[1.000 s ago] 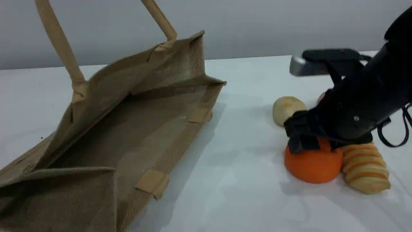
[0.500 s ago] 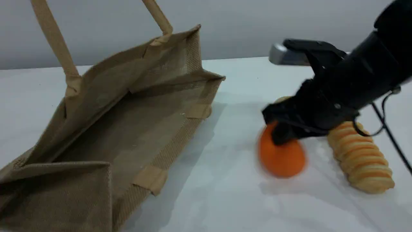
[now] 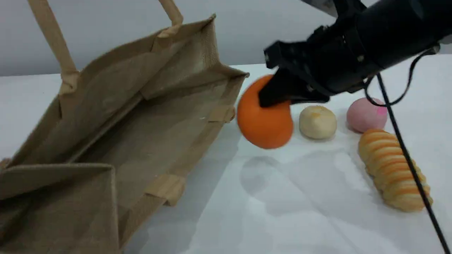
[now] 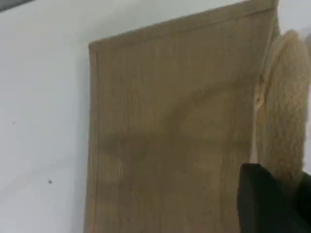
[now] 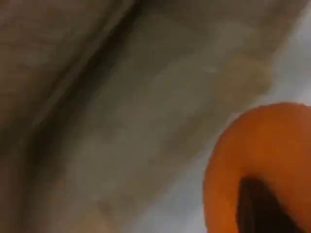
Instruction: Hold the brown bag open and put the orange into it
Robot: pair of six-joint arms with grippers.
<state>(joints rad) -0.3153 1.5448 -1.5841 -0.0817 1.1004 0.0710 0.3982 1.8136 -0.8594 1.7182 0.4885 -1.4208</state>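
The brown bag (image 3: 116, 116) lies on its side at the left with its mouth gaping toward the camera. One beige handle (image 3: 53, 42) is pulled up past the top edge of the scene view. In the left wrist view my left gripper (image 4: 272, 204) is shut on that handle (image 4: 284, 111), above the bag's flat side (image 4: 170, 136). My right gripper (image 3: 273, 97) is shut on the orange (image 3: 265, 120), which hangs above the table just right of the bag's mouth. The right wrist view shows the orange (image 5: 262, 145) close up, with the blurred bag (image 5: 121, 97) behind it.
A pale round bun (image 3: 317, 121) and a pink round piece (image 3: 365, 114) sit right of the orange. A striped twisted roll (image 3: 393, 169) lies at the front right. A black cable (image 3: 406, 151) hangs from the right arm across the roll.
My right gripper closed on the orange, lifted it off the table and carried it left and up toward the bag's mouth. The bun and pink piece are now uncovered.
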